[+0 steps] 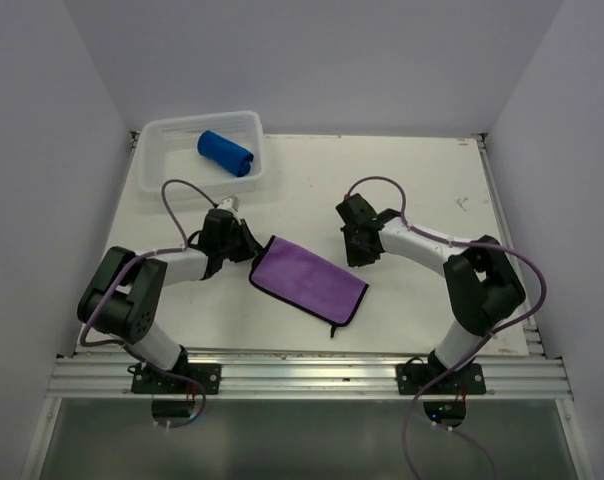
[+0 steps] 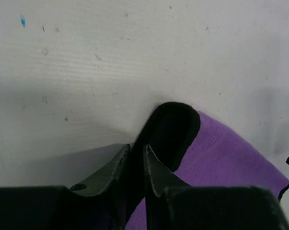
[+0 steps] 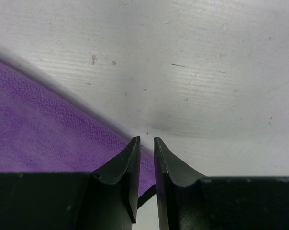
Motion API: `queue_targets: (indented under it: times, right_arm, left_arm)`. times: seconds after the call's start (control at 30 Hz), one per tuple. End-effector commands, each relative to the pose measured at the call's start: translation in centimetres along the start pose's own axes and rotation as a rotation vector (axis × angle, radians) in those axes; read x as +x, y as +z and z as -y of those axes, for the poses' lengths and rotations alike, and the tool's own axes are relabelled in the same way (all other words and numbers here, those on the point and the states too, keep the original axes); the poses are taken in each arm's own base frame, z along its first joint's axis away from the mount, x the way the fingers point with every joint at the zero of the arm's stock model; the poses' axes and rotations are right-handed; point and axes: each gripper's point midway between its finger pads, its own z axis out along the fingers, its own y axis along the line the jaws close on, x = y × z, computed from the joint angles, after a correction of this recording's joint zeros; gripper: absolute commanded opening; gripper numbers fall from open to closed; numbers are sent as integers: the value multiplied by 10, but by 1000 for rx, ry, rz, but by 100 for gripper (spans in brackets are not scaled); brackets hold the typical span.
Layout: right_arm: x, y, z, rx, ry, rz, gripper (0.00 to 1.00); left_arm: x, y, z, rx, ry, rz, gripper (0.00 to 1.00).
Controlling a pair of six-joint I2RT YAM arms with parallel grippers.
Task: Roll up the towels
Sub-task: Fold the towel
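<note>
Left gripper (image 2: 137, 152): nearly closed, pinching the dark-hemmed corner of the purple towel (image 1: 307, 280); that corner curls up off the table (image 1: 432, 190).
Right gripper (image 3: 147, 140): jaws a narrow slit apart with nothing seen between them. The tips sit at the towel's upper right edge, and the cloth runs under one side.
Towel position: purple towel lies flat and unrolled mid-table, between the two arms.
Risk, left corner: the grip seems to be on the hem only, so a quick pull would likely slip it free.
Risk, right edge: with one corner held, the roll may start crooked and end up cone-shaped. Jaws this narrow may skate over the cloth instead of catching it.
Risk, drag: the towel may slide on the smooth table rather than turn over.
Basket (image 1: 202, 118): far left of the table. It holds only the blue towel (image 1: 225, 153), already rolled and lying diagonally.
</note>
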Motion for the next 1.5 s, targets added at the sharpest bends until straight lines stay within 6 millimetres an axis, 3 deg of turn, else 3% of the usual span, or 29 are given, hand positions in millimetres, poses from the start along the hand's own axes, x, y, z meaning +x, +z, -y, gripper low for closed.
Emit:
queue_targets:
  times: [0.0,0.23,0.37,0.4,0.43,0.47,0.5,0.53,0.57,0.7,0.8,0.87,0.9,0.97,1.0,1.1,1.3,1.47]
  right_arm:
    - [-25,-26,-10,-58,-15,66,22]
    - [-27,-32,-17,-99,-6,77,23]
    - [-27,-36,-19,-115,-10,81,23]
    - [-27,-37,-19,-118,-12,80,23]
    - [-26,-38,-19,-124,-12,81,24]
    - [-26,-39,-20,-129,-12,82,24]
    - [-27,-41,-21,-137,-11,89,24]
    - [-25,-40,-21,-143,-13,83,24]
    - [-24,-40,-21,-144,-13,82,24]
    - [-20,-43,-19,-147,-4,85,25]
    - [-16,-47,-17,-152,5,94,25]
    - [-12,-52,-15,-157,9,99,25]
    - [-6,-51,-14,-161,9,89,25]
    - [-3,-54,-14,-179,12,102,23]
    - [-1,-54,-14,-187,13,101,23]
    - [19,-48,-8,-183,25,72,22]
    - [38,-50,-12,-250,48,68,22]
    - [54,-44,-6,-243,52,52,22]
  left_arm:
    - [15,4,0,28,20,-14,20]
    - [42,-4,-6,39,21,-60,16]
    - [58,-16,-6,44,10,-71,15]
    - [73,-22,-9,39,12,-95,15]
    - [71,-28,-6,40,-3,-70,14]
    - [87,-34,-15,14,-19,-88,14]
    - [99,-39,-11,23,-17,-99,13]
    - [99,-48,-2,56,-24,-67,12]
    - [115,-54,-14,24,-66,-70,13]
    - [150,-75,-10,44,-90,-108,13]
    - [146,-81,-14,-2,-49,-79,23]
    - [123,-82,-9,-33,-10,-10,25]
    - [123,-85,-16,-78,8,-23,26]
    - [100,-89,-1,-67,28,30,29]
    - [100,-92,-5,-96,43,18,30]
    - [81,-94,15,-48,71,60,32]
    - [76,-88,53,120,123,56,32]
    - [86,-87,63,198,149,18,32]
